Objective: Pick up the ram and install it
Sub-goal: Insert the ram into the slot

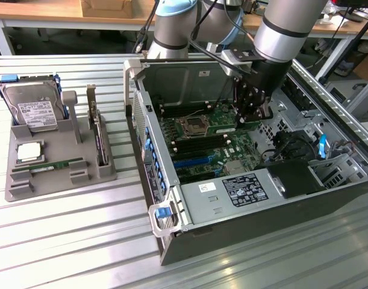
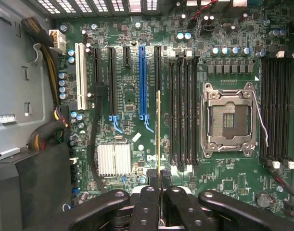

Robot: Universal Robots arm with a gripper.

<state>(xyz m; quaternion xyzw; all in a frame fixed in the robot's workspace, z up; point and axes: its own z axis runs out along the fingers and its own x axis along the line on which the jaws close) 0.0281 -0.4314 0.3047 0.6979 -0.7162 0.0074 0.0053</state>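
"Ram (image 2: 159, 130), where is it?"

"Pinched edge-on in my hand (image 2: 159, 185), hanging over the motherboard (image 2: 137, 62) near the black memory slots (image 2: 183, 113)."

"Risk?"

"I judge it sits beside a slot, not over one; pressing down misaligned could bend it or damage the slot."

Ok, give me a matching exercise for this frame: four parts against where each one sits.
1 ram
2 spare memory stick
3 hard drive
4 expansion card

A standing on edge at the gray tray's front
B standing on edge at the tray's right side
C clamped in the gripper over the motherboard
D propped tilted at the tray's back

Pairs: 1-C; 2-A; 3-D; 4-B
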